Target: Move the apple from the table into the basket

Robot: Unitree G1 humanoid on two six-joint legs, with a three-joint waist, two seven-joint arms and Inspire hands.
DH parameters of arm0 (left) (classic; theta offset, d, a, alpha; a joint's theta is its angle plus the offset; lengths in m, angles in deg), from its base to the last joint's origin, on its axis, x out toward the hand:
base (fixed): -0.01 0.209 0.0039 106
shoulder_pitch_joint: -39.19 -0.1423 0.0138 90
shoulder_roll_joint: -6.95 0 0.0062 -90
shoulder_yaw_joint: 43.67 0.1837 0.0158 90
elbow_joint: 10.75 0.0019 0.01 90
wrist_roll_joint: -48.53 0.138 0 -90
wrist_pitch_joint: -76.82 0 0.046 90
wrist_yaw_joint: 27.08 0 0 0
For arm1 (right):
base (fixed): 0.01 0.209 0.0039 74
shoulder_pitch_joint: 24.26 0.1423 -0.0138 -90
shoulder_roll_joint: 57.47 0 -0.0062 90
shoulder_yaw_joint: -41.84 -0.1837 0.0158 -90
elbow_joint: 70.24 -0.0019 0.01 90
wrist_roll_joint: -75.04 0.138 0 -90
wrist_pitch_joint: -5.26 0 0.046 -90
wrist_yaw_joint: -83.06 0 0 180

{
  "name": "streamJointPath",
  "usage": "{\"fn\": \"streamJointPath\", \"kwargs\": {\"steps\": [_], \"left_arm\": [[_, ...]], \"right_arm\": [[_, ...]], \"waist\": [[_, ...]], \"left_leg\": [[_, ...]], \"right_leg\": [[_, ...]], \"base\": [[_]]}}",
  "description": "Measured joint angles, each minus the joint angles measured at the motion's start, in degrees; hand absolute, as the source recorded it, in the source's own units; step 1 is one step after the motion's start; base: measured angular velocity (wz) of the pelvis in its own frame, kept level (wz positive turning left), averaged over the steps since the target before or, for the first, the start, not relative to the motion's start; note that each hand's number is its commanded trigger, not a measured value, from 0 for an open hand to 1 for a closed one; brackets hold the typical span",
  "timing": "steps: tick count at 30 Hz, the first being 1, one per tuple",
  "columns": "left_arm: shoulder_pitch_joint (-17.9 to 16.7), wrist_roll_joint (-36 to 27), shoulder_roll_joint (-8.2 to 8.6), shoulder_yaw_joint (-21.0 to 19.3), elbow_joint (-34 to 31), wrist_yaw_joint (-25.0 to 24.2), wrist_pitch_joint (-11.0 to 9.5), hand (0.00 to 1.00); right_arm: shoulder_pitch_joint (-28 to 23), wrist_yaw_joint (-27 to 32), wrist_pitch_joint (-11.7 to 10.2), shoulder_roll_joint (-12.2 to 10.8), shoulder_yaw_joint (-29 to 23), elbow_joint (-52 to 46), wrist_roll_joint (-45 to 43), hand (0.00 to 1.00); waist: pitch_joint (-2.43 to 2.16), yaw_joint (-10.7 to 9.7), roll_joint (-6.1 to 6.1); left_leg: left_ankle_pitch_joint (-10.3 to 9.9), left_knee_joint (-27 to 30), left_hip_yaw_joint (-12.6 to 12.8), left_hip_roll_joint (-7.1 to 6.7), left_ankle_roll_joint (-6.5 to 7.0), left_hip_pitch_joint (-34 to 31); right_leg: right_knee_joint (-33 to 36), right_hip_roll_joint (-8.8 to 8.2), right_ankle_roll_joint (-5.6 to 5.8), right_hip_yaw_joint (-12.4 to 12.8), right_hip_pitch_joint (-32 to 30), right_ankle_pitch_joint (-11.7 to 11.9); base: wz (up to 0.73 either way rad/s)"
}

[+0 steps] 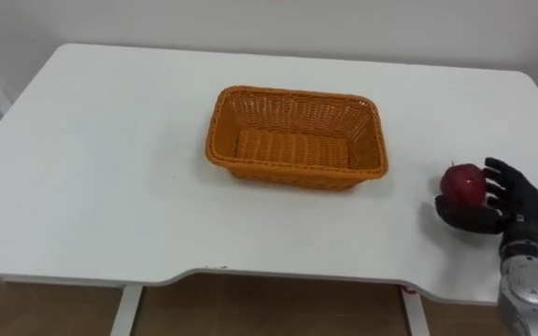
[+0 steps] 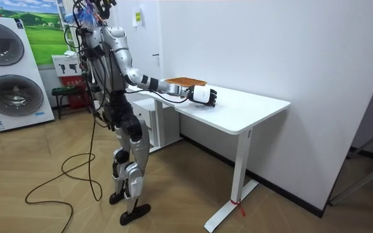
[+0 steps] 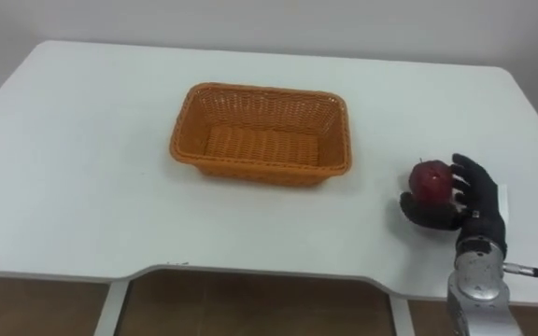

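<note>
A red apple rests on the white table at the right, near the front edge. My right hand has its black fingers and thumb open at the apple, on the right side. An orange wicker basket stands empty in the middle of the table, to the left of the apple and further back. In the room view I stand at the table's long side with my right hand stretched out over the tabletop beside the basket.
The table's front edge has a shallow cut-out in the middle. In the room view, washing machines stand behind me at the left, and a white cabinet sits under the table.
</note>
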Motion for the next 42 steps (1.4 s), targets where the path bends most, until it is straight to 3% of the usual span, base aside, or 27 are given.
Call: {"fn": "streamJointPath", "kwargs": {"steps": [4, 11, 25, 33, 38, 40, 42], "left_arm": [[0.0, 0.0, -0.15, 0.0, 0.2, 0.0, 0.5, 0.00], [0.1, 0.0, -0.15, 0.0, 0.4, 0.0, 0.6, 0.00], [0.4, 0.0, -0.14, 0.0, 0.7, -0.1, 1.0, 0.00], [0.4, 0.1, -0.14, -0.6, 0.6, -0.1, 0.8, 0.00], [0.2, 0.2, -0.13, -0.6, 0.6, -0.5, 0.8, 0.00], [0.3, 0.1, -0.14, -0.6, 0.6, -0.6, 0.8, 0.00], [0.4, 0.1, -0.14, -0.6, 0.7, -0.6, 0.5, 0.00]], "right_arm": [[0.0, -0.2, 0.1, 0.2, 0.0, 1.1, -1.7, 1.00], [0.0, -0.3, 1.2, 0.2, 0.0, 1.1, -1.8, 1.00], [0.0, 0.5, 1.6, 0.3, 0.0, 1.1, -1.9, 1.00], [0.2, 2.1, 1.6, 0.3, 0.0, 0.1, -1.5, 1.00], [0.2, 2.4, 2.3, 0.3, 0.0, -6.2, -3.6, 1.00], [0.2, 3.4, 2.2, 0.3, 0.0, -11.9, -3.7, 1.00], [0.2, 4.2, 2.2, 0.4, 0.0, -15.7, -3.8, 1.00]], "waist": [[-0.31, 0.0, -1.03], [-0.34, 0.2, -1.75], [-0.11, 0.4, -1.07], [-0.47, 0.5, 0.00], [-0.18, 0.4, -0.28], [0.26, 0.4, -0.81], [0.34, 0.4, -1.15]], "left_leg": [[0.0, 0.1, -0.1, -0.06, 0.00, 0.1], [0.0, 0.1, -0.2, -0.04, 0.00, 0.1], [0.0, 0.1, -1.1, -0.09, -0.02, 0.1], [0.0, 0.0, -1.1, -0.08, -0.04, 0.2], [0.0, 0.0, -1.0, -0.08, -0.07, 0.1], [0.0, 0.0, -1.0, -0.08, -0.07, 0.0], [0.0, 0.0, -1.0, -0.11, -0.07, -0.1]], "right_leg": [[-0.7, 0.02, 0.00, -0.1, 0.6, 0.0], [-0.7, 0.02, -0.01, -0.4, 0.7, 0.0], [-0.6, 0.00, -0.02, -1.4, 1.1, 0.0], [-0.5, -0.02, -0.02, -1.4, 0.9, 0.0], [-0.6, 0.00, -0.02, -1.3, 0.9, 0.0], [-0.7, 0.00, -0.02, -1.3, 0.8, 0.0], [-0.8, 0.01, -0.01, -1.3, 0.8, 0.0]], "base": [[0.05], [0.01], [0.03], [0.00], [0.00], [0.00], [0.00]]}}
